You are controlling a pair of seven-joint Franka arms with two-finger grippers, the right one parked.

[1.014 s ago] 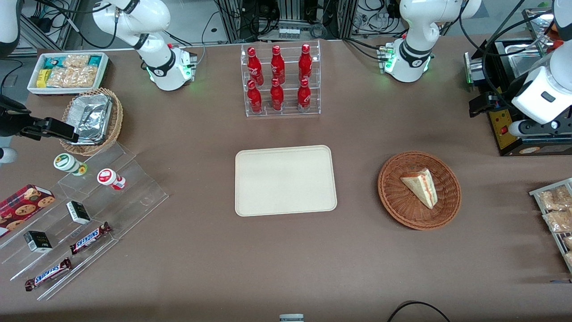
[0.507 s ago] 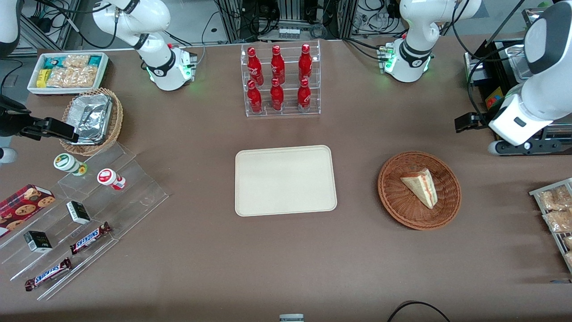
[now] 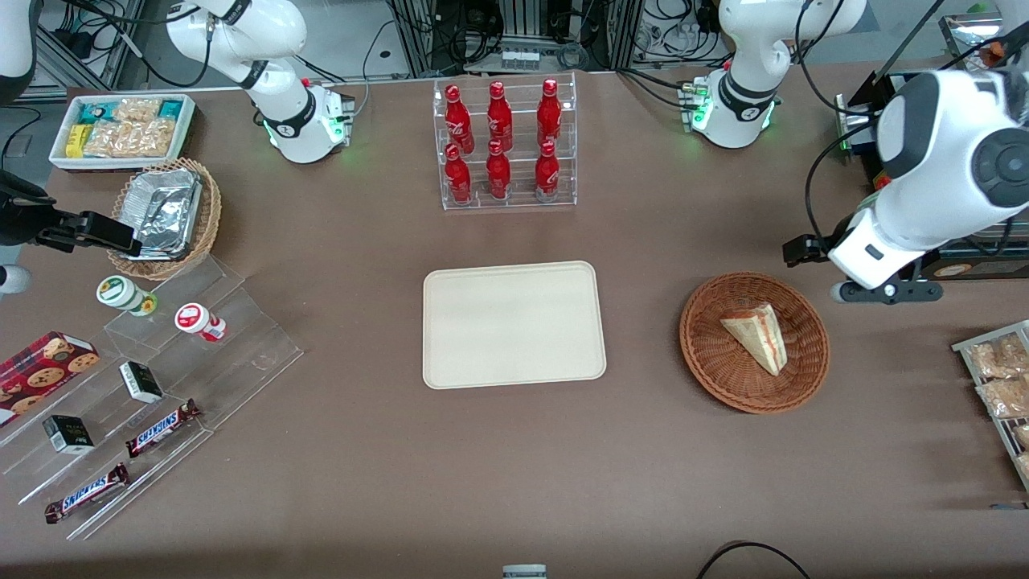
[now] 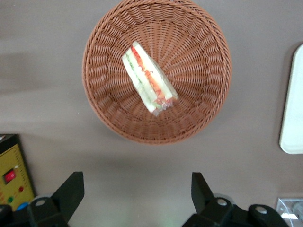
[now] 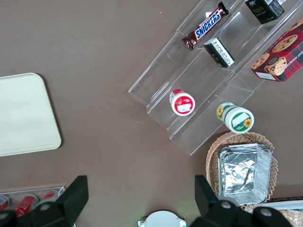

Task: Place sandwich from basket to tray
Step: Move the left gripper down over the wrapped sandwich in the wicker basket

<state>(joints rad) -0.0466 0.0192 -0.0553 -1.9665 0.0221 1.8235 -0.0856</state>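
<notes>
I see gripper [image 4: 137, 196] jaws spread wide, empty, above table just beside basket [image 4: 199, 118]; sandwich [image 4: 147, 78] inside it, untouched.

The left arm reaches in from the working arm's end of the bench, its gripper [image 4: 136, 194] pointing downward, fingers [image 4: 71, 189] spread wide and empty.
</notes>
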